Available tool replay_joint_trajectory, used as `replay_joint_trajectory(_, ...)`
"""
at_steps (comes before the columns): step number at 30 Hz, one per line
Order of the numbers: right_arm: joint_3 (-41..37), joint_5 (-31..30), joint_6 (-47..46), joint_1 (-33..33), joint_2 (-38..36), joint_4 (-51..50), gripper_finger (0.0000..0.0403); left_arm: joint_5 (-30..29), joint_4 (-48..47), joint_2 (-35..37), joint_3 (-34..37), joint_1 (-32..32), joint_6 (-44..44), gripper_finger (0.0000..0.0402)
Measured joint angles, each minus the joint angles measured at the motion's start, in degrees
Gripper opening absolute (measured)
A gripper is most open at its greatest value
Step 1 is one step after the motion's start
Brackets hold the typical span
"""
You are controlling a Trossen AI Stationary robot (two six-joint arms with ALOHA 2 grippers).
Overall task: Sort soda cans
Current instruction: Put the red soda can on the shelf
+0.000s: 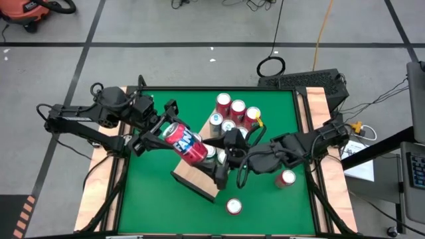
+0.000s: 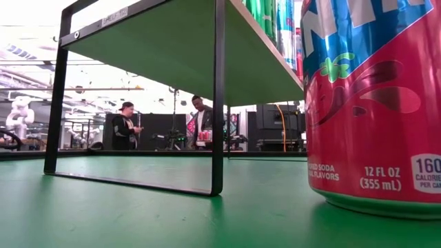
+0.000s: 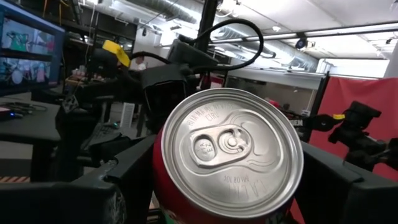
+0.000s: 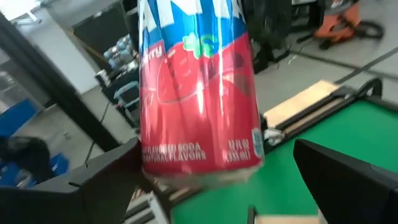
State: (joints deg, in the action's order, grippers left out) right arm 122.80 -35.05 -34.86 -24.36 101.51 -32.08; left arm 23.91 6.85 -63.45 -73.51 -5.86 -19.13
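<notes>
Left pincer is clamped on a red can, holding it tilted in the air over the middle of the desk; in the left wrist view the can's silver top sits between the two fingers. Right pincer, fingers spread wide, is just beside the can's base, with the can between its fingers but apparently untouched. Beneath lies a wooden board. Judged progress: partial. A cluster of cans stands grouped at the desk's far side, while two red cans stand apart near the right and near edges, apparently unsorted.
</notes>
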Motion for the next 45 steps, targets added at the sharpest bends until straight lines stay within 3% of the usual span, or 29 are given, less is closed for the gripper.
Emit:
replay_joint_trajectory(8, -0.1, 6.4, -2.8, 0.5, -1.3, -5.8, 0.04, -1.7, 0.0, -2.5, -0.2, -1.5, -0.1, 0.029)
replay_joint_trajectory(22, -0.1, 6.9, -10.8, -2.7, -5.9, -23.2, 0.04, -1.9, -2.4, -4.1, -0.3, -1.7, 1.3, 0.029)
replay_joint_trajectory(31, -0.1, 9.4, -12.0, -3.1, -6.4, -27.6, 0.04, -4.5, -12.9, -4.9, -0.3, -2.1, 4.3, 0.029)
replay_joint_trajectory(45, -0.1, 9.7, -17.9, -8.2, -7.1, -32.0, 0.04, -7.0, -13.9, -11.7, -0.2, -7.1, 7.9, 0.029)
